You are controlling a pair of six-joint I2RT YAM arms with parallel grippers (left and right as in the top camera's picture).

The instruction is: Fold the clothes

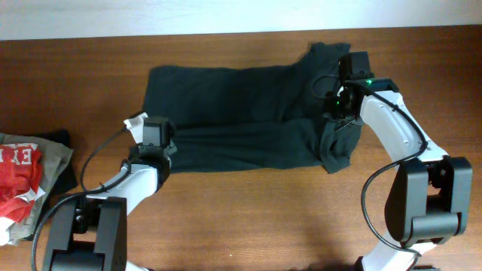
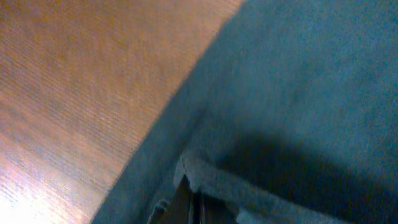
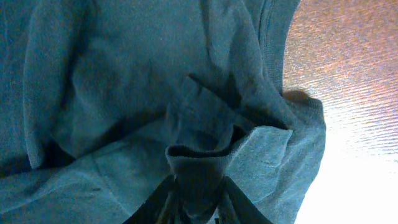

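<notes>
The dark blackish-green T-shirt point(image 1: 241, 117) lies spread across the middle of the wooden table, folded lengthwise, no lettering showing. My left gripper point(image 1: 156, 144) sits at its left edge; in the left wrist view the jaws point(image 2: 193, 202) are pressed together on the shirt's hem point(image 2: 249, 193). My right gripper point(image 1: 340, 105) is at the shirt's right end near a sleeve. In the right wrist view its fingers point(image 3: 198, 205) are partly open around a bunched fold of the shirt point(image 3: 199, 165).
A red garment with white letters point(image 1: 16, 177) lies on a grey-beige garment point(image 1: 51, 162) at the table's left edge, with a dark piece point(image 1: 64, 177) under them. Bare wood point(image 1: 248, 218) runs along the front of the table.
</notes>
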